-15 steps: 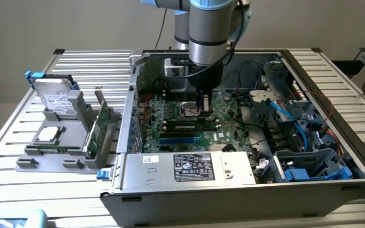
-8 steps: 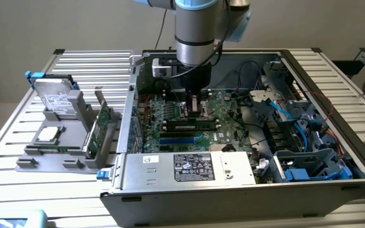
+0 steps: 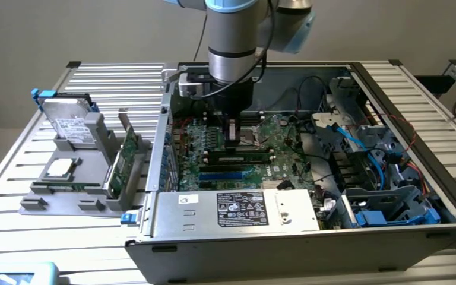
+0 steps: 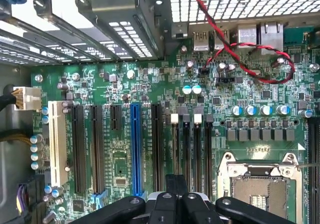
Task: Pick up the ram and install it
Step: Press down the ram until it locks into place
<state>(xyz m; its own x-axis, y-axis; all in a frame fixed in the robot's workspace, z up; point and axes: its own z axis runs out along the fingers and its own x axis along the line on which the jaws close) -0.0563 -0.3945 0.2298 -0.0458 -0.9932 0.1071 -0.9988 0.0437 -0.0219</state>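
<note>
Exterior view shows the open computer case (image 3: 291, 249) with grey sheet-metal walls. Nearest to the camera, in front of the blue slot (image 3: 224, 173), sits a metal power supply box (image 3: 236, 209) with a white label. The blue slot is a long, narrow plastic strip on the green motherboard (image 3: 279, 133).

Just behind the blue slot is the ram (image 3: 240, 158), a thin flat stick with dark chips and a pale label. It stands on its edge among the black memory slots. Its long axis runs parallel to the blue slot, from the exterior view's left to its right. Whether it is fully seated I cannot tell.

Behind the blue slot, directly above the ram, the black gripper (image 3: 232, 142) points straight down, and its fingers are pressed together with nothing between them. I cannot tell whether the tips touch the ram.

Wrist view has the closed gripper (image 4: 176, 184) over the black memory slots, between the blue slot (image 4: 135, 149) and the square metal processor socket (image 4: 260, 184).
</note>
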